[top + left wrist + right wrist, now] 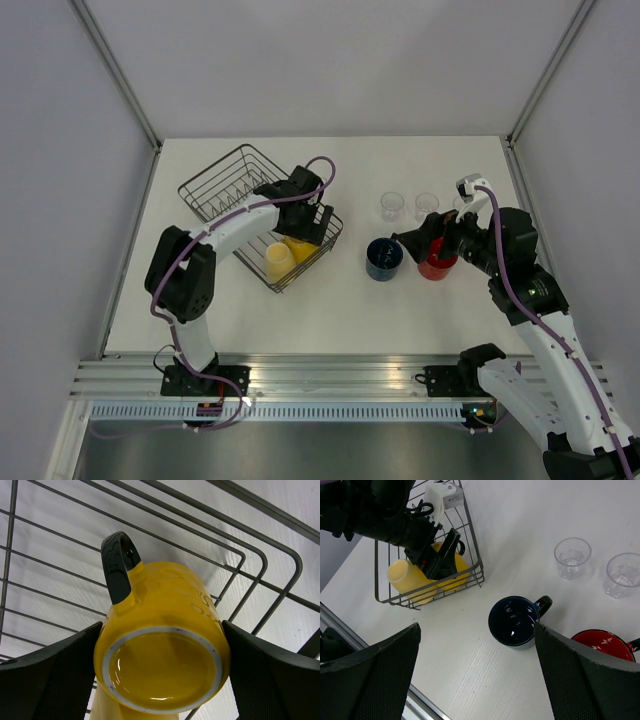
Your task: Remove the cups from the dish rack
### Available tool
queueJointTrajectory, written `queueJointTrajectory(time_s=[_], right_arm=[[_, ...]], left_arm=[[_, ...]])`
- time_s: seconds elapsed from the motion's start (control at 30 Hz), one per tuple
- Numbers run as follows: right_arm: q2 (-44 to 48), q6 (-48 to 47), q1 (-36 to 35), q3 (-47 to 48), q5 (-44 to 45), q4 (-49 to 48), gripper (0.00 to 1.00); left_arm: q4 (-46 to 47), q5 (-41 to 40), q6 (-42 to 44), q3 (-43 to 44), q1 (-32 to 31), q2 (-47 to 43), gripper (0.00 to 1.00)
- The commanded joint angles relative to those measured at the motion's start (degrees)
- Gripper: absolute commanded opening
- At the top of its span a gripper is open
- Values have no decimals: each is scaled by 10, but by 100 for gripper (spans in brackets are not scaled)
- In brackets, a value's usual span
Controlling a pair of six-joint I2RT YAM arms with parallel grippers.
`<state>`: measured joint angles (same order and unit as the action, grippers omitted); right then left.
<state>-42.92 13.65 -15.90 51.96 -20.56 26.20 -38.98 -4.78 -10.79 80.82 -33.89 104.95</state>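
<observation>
I'm looking down on a white table (300, 320) boxed in by plain pale grey walls (60, 150), with the dish rack (232, 180) sitting askew on it. From above, the left gripper (162, 627) sits in the rack's near right end, over the orange-yellow mug (299, 248). The pale cream-yellow mug (278, 262) lies beside that mug in the same end. Only the left wrist camera gives me the detail. The orange-yellow mug's base faces the lens, its black handle (117, 570) is uppermost in the picture, and the wide-spread fingers (50, 680) flank it closely; I cannot tell whether they touch. Right of the rack, on the table, stand the dark blue mug (384, 258) and, farther out, the red mug (436, 264), which the overhead view half hides behind the right gripper (476, 627). The right wrist view settles that: its jaws gape wide and hold nothing, with both mugs upright below. Clear tumblers (392, 206) stand in a row beyond those mugs, well right of the rack.
</observation>
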Motion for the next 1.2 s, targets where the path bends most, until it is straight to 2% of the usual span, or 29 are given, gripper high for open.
queueJointTrajectory(time_s=[0.0, 0.2, 0.27, 0.37, 0.4, 0.43, 0.47, 0.53, 1.17], right_arm=[[4, -8, -2, 13, -10, -11, 98], [4, -10, -1, 13, -10, -14, 98], [4, -10, 0, 13, -10, -13, 98], [4, -10, -2, 13, -9, -13, 98], [4, -10, -1, 14, -9, -13, 98], [4, -10, -1, 14, -9, -14, 98], [5, -10, -1, 15, -9, -13, 98], [6, -10, -1, 16, -8, -12, 98], [13, -6, -1, 20, -4, -20, 98]], left_arm=[[25, -16, 9, -13, -1, 10, 100], [33, -18, 5, -21, 0, 18, 99], [34, -21, 2, -20, 0, 17, 90], [34, -22, -2, -18, 0, 4, 62], [35, -22, -2, -15, 0, 0, 44], [34, -26, -5, -15, -1, -10, 33], [34, -29, -6, -13, 0, -13, 13], [31, -37, -7, -11, 0, -23, 2], [41, -82, -59, 7, 1, -161, 2]])
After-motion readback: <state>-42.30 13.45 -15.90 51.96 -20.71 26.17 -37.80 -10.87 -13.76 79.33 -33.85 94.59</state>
